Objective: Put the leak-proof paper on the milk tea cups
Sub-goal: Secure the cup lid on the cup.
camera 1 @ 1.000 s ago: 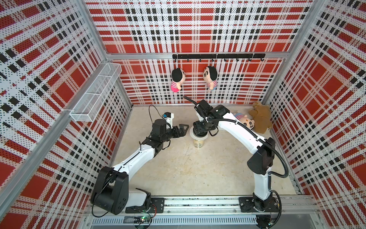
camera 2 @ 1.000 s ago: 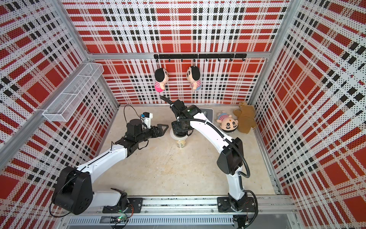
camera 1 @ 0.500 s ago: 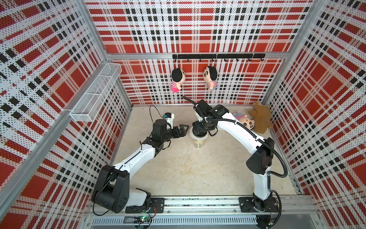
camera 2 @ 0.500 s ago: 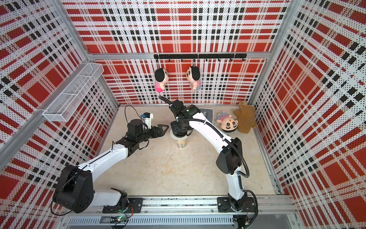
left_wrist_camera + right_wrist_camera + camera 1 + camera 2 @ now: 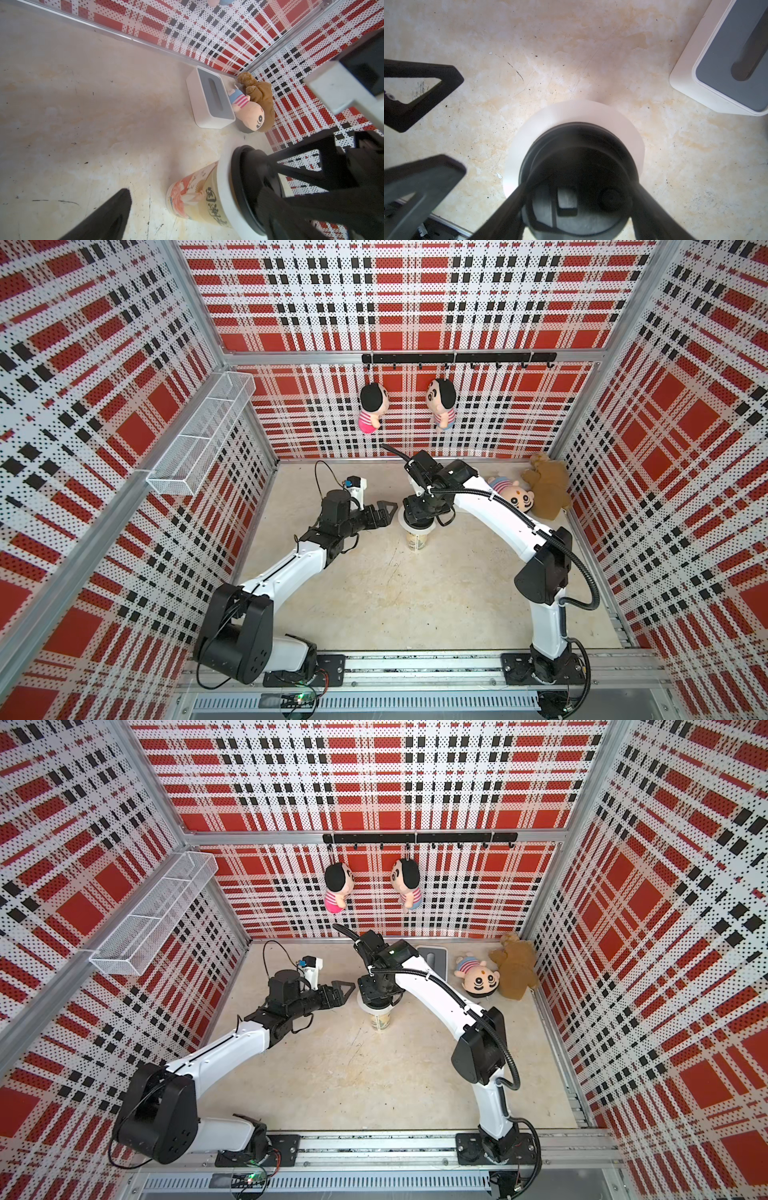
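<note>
Two white-and-black robot arms

White link shells with black joint housings; a black corrugated cable hose runs along the right arm [image 5: 498, 510]; black triangular-framed fingers [image 5: 421, 91].

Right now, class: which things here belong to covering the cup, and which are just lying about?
Belonging:
- leak-proof paper, on the cup
- milk tea cup
- black lid, held by the right gripper

Lying about:
- white box
- striped doll
- brown plush

surface: beige, stained, scratched tabletop [image 5: 395, 593] | centre of frame: tall printed paper cup [image 5: 417, 540] stood upright | upper right: white box with grey slotted top [image 5: 432, 957], striped-shirt plush doll [image 5: 478, 978], brown plush bear [image 5: 515, 969] lay together
</note>
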Robot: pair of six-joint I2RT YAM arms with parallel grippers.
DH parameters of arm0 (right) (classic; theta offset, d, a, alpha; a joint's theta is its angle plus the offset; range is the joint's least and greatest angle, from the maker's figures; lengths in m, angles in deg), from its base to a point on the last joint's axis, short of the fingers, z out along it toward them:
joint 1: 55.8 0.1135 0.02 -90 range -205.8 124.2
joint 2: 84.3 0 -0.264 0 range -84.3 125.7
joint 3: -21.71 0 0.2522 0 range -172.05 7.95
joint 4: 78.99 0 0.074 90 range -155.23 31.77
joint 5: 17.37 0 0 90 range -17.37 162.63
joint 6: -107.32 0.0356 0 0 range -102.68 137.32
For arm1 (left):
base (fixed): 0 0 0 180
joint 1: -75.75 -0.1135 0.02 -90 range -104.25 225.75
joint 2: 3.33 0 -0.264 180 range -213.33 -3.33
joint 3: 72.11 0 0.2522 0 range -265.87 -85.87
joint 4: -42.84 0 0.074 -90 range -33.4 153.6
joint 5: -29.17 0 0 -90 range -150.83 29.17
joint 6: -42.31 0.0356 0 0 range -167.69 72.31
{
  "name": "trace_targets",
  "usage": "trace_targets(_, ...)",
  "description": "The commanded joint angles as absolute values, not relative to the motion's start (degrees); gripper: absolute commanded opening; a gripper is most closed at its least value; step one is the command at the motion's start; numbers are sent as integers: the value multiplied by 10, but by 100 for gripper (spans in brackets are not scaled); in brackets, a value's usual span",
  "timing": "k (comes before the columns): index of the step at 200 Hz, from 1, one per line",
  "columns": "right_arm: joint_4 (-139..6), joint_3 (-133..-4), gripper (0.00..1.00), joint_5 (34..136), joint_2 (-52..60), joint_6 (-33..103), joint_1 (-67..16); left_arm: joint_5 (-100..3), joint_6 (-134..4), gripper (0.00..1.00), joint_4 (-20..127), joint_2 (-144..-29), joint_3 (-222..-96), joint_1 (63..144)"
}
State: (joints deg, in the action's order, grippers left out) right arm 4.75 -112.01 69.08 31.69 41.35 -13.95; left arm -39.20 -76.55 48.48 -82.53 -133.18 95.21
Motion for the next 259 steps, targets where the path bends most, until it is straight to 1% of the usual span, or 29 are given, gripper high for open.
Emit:
trace_targets(1,55,-1130,59,697,330,410,-133,-386,-758,99,471,-830,-1333,956)
trace_targets(43,54,-1131,60,700,329,408,-133,-383,-759,99,471,-834,-1334,957)
trace_targets(135,34,-1087,62,701,326,408,-129,-381,-759,99,469,-857,-1349,968)
trace_targets(187,11,-1039,63,697,309,411,-127,-379,-758,99,469,-885,-1385,984)
trace_targets(259,-64,-933,64,692,273,414,-118,-369,-751,99,478,-942,-1434,999)
